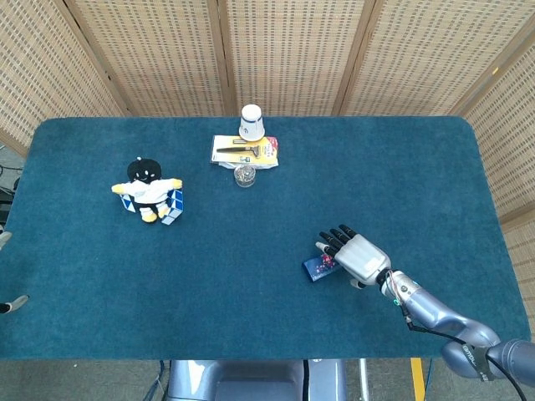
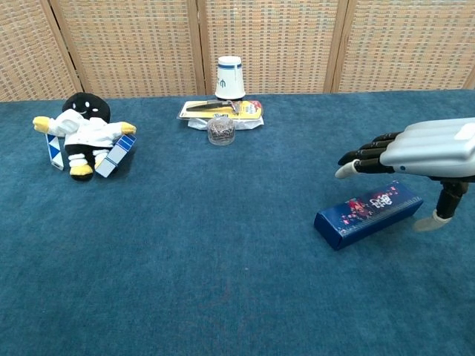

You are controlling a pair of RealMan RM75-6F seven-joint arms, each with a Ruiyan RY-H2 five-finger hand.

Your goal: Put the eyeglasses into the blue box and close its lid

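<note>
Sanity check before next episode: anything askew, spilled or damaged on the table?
Nothing spilled or visibly damaged. The blue box lies closed, flat and skewed to the table edge, with the right hand open above it. The paper cup stands upside down.

— Which arm shows?
— The robot's right one, a grey metal arm reaching in from the lower right corner.
— And its hand?
— The silver-backed right hand with black fingers is palm down, fingers stretched forward and slightly apart, thumb pointing down, holding nothing.
</note>
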